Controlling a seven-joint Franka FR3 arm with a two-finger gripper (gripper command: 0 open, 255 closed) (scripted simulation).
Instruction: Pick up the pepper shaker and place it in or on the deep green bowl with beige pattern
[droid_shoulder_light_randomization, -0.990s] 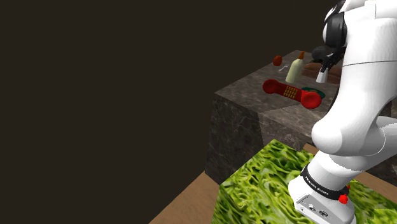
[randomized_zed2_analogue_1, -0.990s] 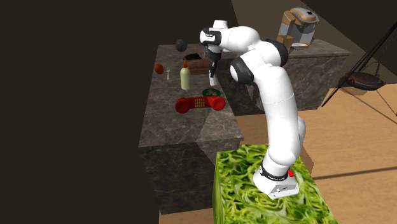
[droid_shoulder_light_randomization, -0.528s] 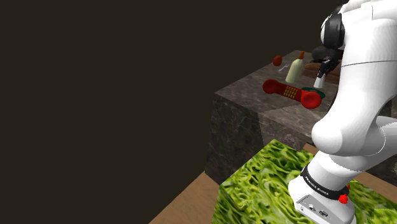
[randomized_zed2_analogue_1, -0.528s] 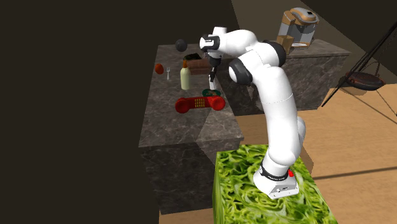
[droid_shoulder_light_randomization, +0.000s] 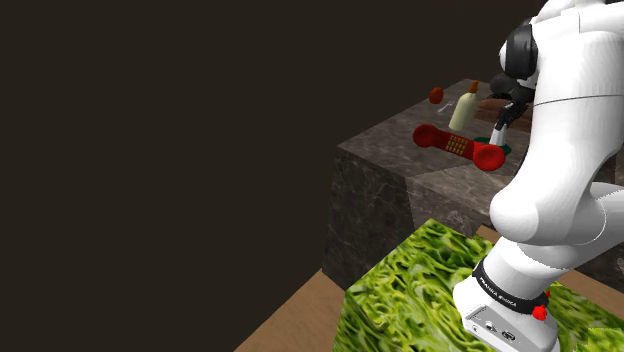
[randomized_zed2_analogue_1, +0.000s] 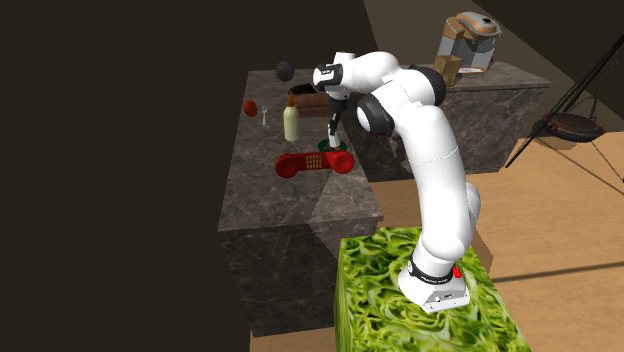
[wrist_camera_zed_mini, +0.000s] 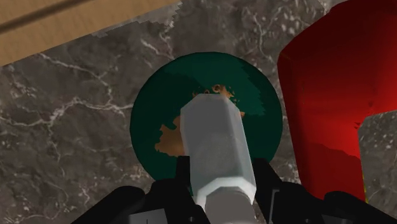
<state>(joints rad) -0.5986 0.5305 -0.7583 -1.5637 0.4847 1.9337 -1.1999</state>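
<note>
A: Why reach so near the red phone (droid_shoulder_light_randomization: 458, 143)?
B: Bc of the green bowl (wrist_camera_zed_mini: 143, 127), just past its right end in the shoulder view.
A: And the pepper shaker (wrist_camera_zed_mini: 216, 146)?
B: Squeezed tight in the gripper (wrist_camera_zed_mini: 219, 191), pointing down over bowl's middle. Prob. gripped hard so no tipping b4 letting go.

The white, dark-jointed arm (randomized_zed2_analogue_1: 440, 180) is stretched forward, its all-black two-finger gripper (wrist_camera_zed_mini: 219, 189) pointed down, clasped around a grey faceted shaker (wrist_camera_zed_mini: 213, 137).
</note>
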